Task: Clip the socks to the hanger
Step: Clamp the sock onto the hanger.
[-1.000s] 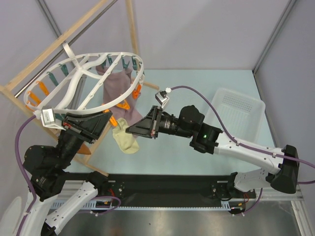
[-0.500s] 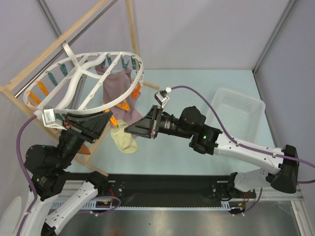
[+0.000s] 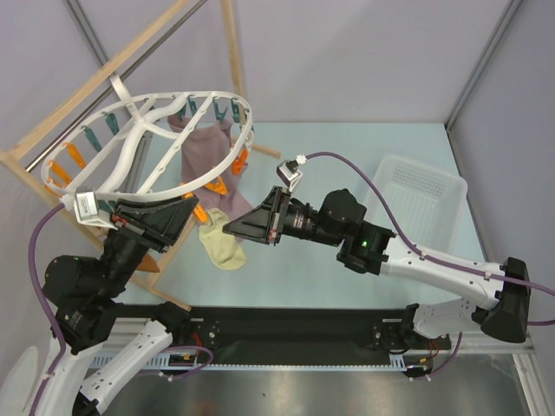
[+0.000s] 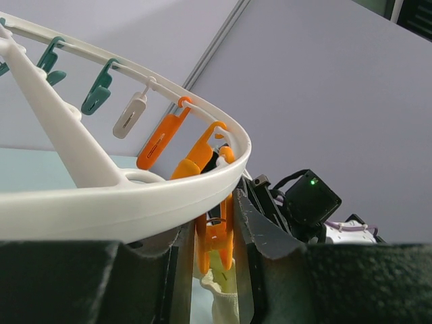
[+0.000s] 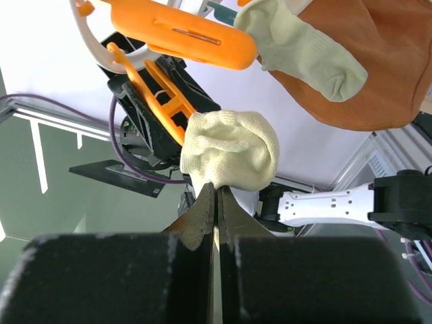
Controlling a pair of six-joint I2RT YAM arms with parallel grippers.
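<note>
Jaws: right pair pinched shut on sock (image 5: 233,152); left pair clamped on orange peg (image 4: 214,239) under hanger (image 4: 135,202). Your risk: thin pinch slips, sock misses peg mouth.

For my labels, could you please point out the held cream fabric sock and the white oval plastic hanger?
Held cream fabric sock (image 5: 233,148): right wrist view, bunched middle.
White oval plastic hanger (image 4: 135,202): left wrist view, near rim.

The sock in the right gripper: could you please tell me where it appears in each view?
Top external: sock left of centre, hanging at the right gripper.
Left wrist: bottom edge, under the orange peg.
Right wrist: centre, just above the gripper's tip.
Landmark: that orange peg, beside the sock everywhere.
</note>
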